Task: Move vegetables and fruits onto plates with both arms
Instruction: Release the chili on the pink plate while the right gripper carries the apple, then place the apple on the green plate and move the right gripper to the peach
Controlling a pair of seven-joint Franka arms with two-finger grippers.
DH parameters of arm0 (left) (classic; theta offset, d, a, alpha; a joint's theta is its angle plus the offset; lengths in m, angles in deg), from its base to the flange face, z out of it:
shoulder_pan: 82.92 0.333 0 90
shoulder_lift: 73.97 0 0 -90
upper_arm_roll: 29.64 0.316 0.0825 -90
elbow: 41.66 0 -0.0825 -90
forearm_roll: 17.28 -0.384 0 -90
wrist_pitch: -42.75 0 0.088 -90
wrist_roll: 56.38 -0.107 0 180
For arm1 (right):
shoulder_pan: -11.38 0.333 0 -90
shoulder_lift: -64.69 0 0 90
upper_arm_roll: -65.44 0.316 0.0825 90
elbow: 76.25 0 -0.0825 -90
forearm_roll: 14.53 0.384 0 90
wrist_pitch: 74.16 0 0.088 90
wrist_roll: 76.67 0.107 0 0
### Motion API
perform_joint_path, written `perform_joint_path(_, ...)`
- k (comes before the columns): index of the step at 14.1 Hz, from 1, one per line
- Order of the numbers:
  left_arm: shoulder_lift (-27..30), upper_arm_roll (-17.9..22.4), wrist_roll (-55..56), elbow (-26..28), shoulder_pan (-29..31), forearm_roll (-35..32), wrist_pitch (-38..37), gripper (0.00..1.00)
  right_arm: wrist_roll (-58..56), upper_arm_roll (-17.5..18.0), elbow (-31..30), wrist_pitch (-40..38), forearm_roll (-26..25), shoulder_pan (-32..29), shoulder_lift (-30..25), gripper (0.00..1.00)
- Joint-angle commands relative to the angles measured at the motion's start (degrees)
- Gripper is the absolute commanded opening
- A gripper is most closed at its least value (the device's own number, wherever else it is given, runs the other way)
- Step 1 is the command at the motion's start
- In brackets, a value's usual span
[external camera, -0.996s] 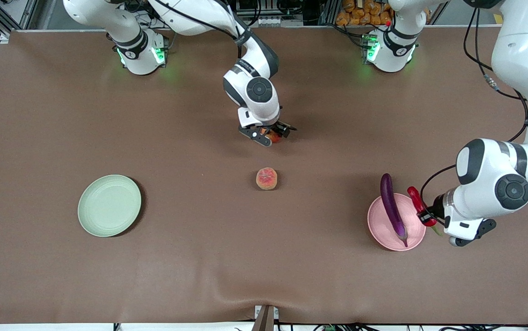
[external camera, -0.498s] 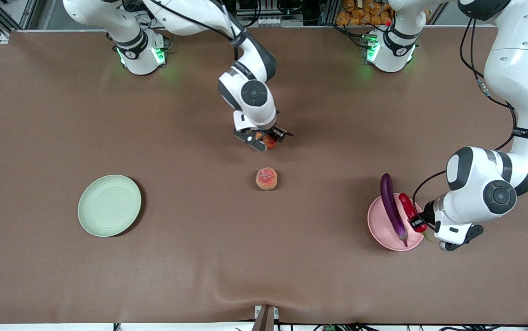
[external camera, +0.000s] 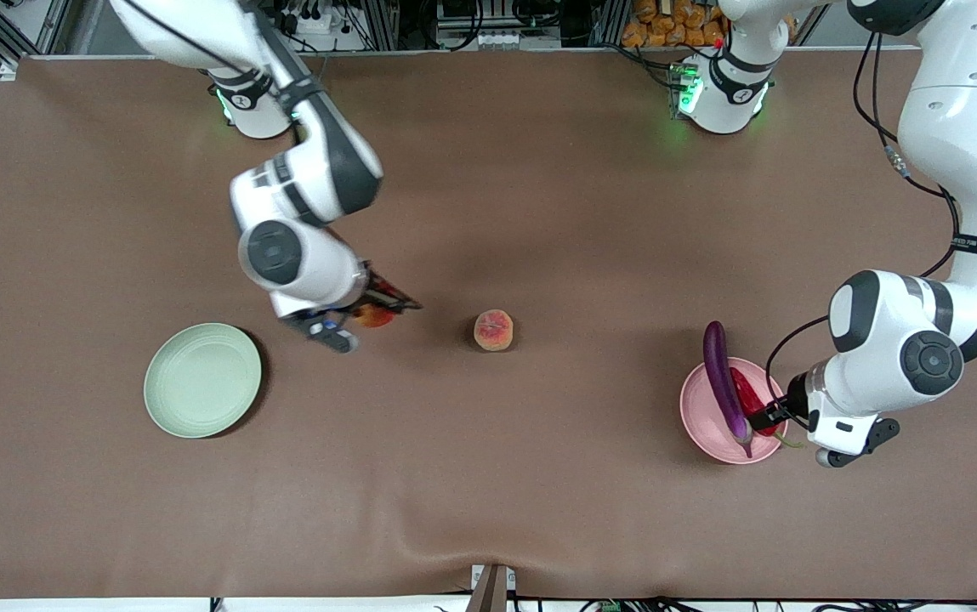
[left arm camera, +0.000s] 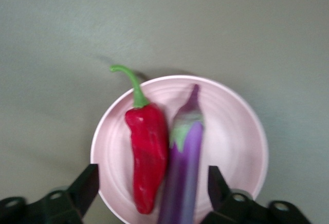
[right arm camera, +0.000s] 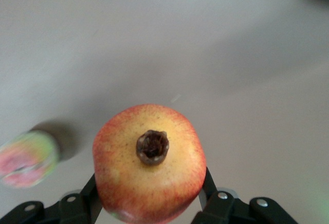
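Observation:
My right gripper [external camera: 363,317] is shut on the round red-yellow fruit [external camera: 376,317] and holds it over the bare table between the pale green plate [external camera: 202,380] and the peach [external camera: 493,330]. In the right wrist view the fruit [right arm camera: 149,162] sits between the fingers, dark crown facing the camera. The purple eggplant [external camera: 724,382] and the red chili [external camera: 747,393] lie side by side on the pale pink plate [external camera: 703,422]. My left gripper [external camera: 767,416] is open over that plate's edge. In the left wrist view its jaws stand wide apart of the chili [left arm camera: 148,152] and the eggplant [left arm camera: 184,167].
The green plate holds nothing. The peach also shows in the right wrist view [right arm camera: 25,158], resting on the brown table. The arms' bases stand along the table's back edge.
My right arm has carried the fruit from the table's middle toward the green plate. My left gripper brought the chili over the pink plate and let it go; it now lies beside the eggplant.

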Motion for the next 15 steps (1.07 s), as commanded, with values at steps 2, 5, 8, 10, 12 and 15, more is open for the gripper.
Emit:
perform_joint_path(2, 10.57, -0.71, -1.39, 0.54, -0.11, 1.3, -5.75, 1.0, -14.67, 1.33, 0.94, -1.29, -8.34, -9.0, 0.32, 0.05)
perform_joint_path(5, 18.3, -0.97, -4.1, 0.36, -0.2, 1.38, -12.68, 1.0, -26.98, 1.33, 3.57, 2.2, -17.12, -16.03, 4.0, 0.05)
perform_joint_path(8, 24.37, -0.97, -10.25, -1.47, 0.07, 1.73, -21.46, 1.0, -35.69, 1.33, 3.41, 7.39, -20.92, -20.6, 8.31, 0.07)
perform_joint_path(10, 26.84, -0.88, -11.67, -3.41, 0.15, 3.66, -26.66, 1.0, -42.45, 1.33, 3.32, 9.51, -20.75, -23.68, 11.48, 0.08)
perform_joint_path(12, 29.56, -0.45, -13.16, -3.77, 0.24, 5.59, -29.13, 1.0, -47.56, 1.42, 3.06, 9.43, -20.4, -26.06, 12.8, 0.17)
perform_joint_path(15, 33.08, 0.08, -20.61, -3.42, 3.93, 12.08, -29.4, 1.0, -50.92, 1.85, 2.52, 8.9, -20.05, -26.16, 12.28, 1.0)
